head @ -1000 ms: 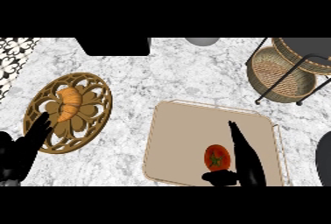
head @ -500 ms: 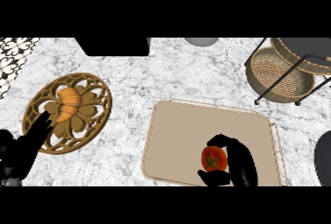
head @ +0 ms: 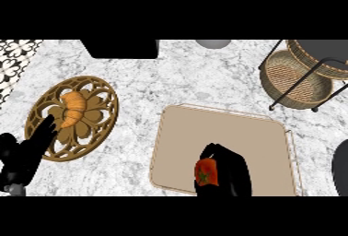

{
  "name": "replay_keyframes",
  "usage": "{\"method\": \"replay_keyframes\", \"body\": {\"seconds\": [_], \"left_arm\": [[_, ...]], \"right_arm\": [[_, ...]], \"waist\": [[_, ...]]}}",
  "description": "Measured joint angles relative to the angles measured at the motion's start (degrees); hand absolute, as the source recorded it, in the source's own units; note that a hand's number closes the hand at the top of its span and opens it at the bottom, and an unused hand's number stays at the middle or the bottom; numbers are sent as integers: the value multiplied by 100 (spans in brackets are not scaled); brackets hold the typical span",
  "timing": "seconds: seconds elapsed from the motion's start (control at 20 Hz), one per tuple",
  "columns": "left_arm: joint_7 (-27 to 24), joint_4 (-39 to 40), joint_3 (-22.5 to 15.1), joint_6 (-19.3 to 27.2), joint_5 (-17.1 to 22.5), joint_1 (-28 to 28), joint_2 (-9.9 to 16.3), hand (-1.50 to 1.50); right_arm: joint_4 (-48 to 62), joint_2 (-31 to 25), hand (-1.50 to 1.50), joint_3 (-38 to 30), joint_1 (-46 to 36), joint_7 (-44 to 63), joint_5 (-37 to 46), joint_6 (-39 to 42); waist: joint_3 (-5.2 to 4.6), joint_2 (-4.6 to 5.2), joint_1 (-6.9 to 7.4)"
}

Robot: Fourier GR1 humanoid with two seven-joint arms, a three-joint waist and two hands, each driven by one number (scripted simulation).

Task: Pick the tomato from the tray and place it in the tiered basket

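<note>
The red tomato [head: 206, 172] is near the front edge of the beige tray [head: 224, 133], low in the head view. My right hand [head: 231, 171] is curled round the tomato from its right side and partly covers it. The tiered wicker basket [head: 293, 78] on its black frame stands at the far right of the counter, well away from the hand. My left hand [head: 26, 154] rests open at the lower left, fingers pointing up beside the ornate plate.
A golden openwork plate [head: 95, 124] at the left carries a croissant [head: 73, 108]. A black box [head: 122, 48] and a grey round object [head: 213, 43] sit at the counter's back edge. A dark object [head: 341, 163] shows at the right edge.
My right hand went from straight fingers beside the tomato to fingers curled round it. The tomato and hand now sit slightly nearer the tray's front edge.
</note>
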Motion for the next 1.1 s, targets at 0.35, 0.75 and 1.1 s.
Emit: {"method": "replay_keyframes", "body": {"seconds": [0.35,0.75,1.1], "left_arm": [[-22,-24,-17,-4,-31,0,-46,0],[66,-154,54,-7,-17,101,-38,0],[1,-54,116,-100,-14,76,-21,0]], "right_arm": [[-374,45,150,1451,-1146,1989,731,1250],[-1785,9,150,1611,-1997,2896,1648,1864],[-2591,-15,150,800,-2663,2891,1699,2350]], "waist": [[11,-5,42],[13,-18,-26],[13,-4,-28]]}}
